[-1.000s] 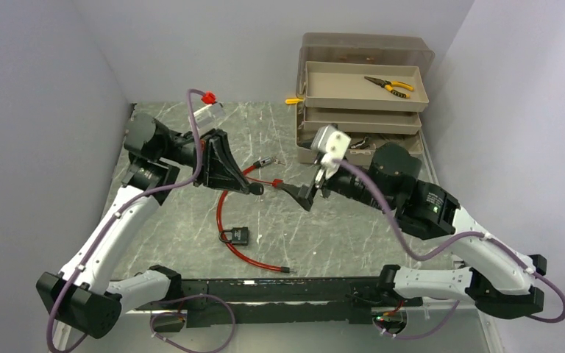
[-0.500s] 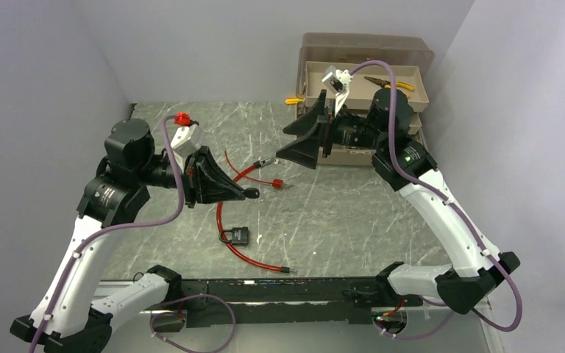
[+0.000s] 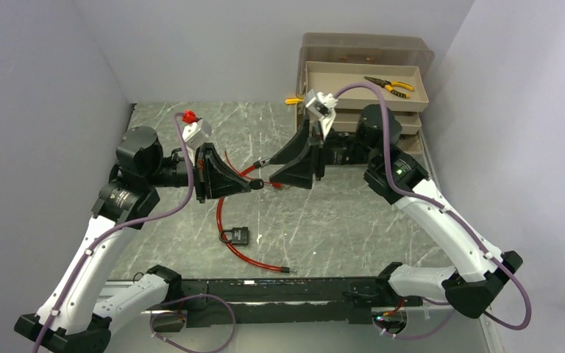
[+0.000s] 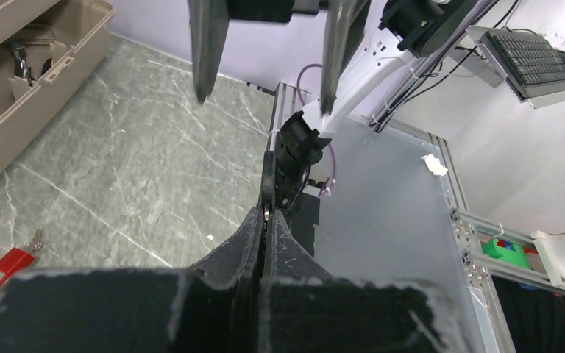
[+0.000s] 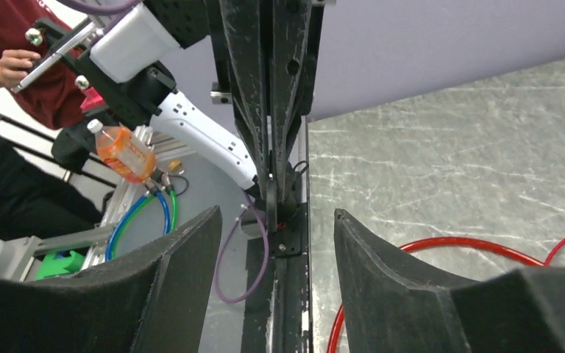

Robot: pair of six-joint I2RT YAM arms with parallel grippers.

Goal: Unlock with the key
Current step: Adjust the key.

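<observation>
Left gripper (image 3: 254,187) was closed tight and pointed right; whether it pinched anything was unclear. Padlock (image 3: 236,236) lay flat toward the table's (image 3: 338,220) near edge, shackle leftward, touching a red cable (image 3: 221,213), open surface to its right. Red-tagged key (image 4: 35,240) lay flat, direction unclear. Right gripper (image 3: 265,170) stood spread, facing the left one's tips.
</observation>
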